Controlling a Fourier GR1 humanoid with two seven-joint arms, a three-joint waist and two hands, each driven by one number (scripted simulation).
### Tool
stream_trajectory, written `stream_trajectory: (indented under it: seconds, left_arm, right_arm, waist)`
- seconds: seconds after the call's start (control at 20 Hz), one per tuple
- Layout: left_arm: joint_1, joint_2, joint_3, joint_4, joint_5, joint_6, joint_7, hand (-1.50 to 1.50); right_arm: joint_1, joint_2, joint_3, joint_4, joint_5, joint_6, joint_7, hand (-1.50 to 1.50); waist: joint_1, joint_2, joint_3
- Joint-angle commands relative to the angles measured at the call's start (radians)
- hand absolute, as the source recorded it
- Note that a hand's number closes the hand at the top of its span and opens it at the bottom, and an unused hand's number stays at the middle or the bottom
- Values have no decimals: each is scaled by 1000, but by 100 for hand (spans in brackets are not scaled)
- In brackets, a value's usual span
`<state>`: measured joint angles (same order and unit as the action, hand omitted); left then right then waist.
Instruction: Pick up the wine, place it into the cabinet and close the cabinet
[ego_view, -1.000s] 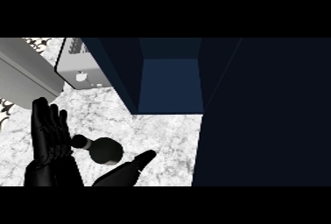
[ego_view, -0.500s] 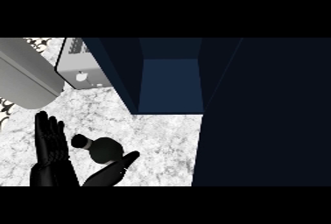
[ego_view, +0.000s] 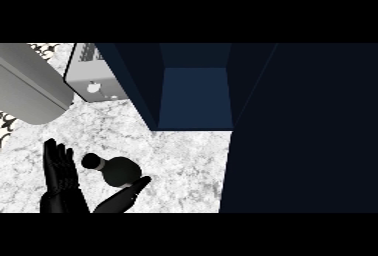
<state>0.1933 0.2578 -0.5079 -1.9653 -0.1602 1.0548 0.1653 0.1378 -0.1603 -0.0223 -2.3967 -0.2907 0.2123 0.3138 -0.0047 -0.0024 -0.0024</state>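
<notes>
Early stage: wine bottle (ego_view: 114, 171) not lifted, standing on the marble worktop (ego_view: 177, 160), seen from above, neck up. One black hand (ego_view: 63, 187) shows at the lower left edge; which arm it belongs to I can't tell from this view, likely the left one. It's released, grasping nothing: fingers straight on the bottle's far-left side, thumb (ego_view: 125, 197) just beside or touching the bottle's lower edge, bottle sitting in the gap between. Other hand not visible. Left to do: close on the bottle, lift, carry into the cabinet (ego_view: 196, 95), release, shut the door. Cabinet is up and right of the hand, its blue inside exposed; door (ego_view: 295, 130) is the dark panel far right of the hand, swung out over the worktop. Open marble runs from the bottle toward the cabinet mouth, nothing in the path. Watch the cabinet's left wall edge and the door edge on entry. A grey appliance (ego_view: 92, 75) and a large grey curved body (ego_view: 29, 85) sit above the hand, near but apart.
</notes>
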Motion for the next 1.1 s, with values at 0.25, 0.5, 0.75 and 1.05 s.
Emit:
stream_trajectory:
  seconds: [0.25, 0.5, 0.75, 1.05]
  left_arm:
    - [89, -101, 166, 215, 329, -192, -410, -150]
    - [103, -119, 206, 279, 360, -273, -481, -150]
    - [157, -88, 323, 389, 476, -450, -615, -150]
    - [95, -134, 358, 563, 492, -539, -721, -150]
  right_arm:
    - [54, -9, -67, -71, -138, 55, 10, -150]
    - [69, 6, -81, -100, -152, 55, 5, -150]
    - [62, 30, 0, -127, -120, 30, 71, -150]
    - [48, 44, 21, -138, -75, 13, 79, -150]
  waist:
    - [2, 0, 0]
    - [-2, 1, 2]
    - [1, 0, 1]
    - [1, 1, 1]
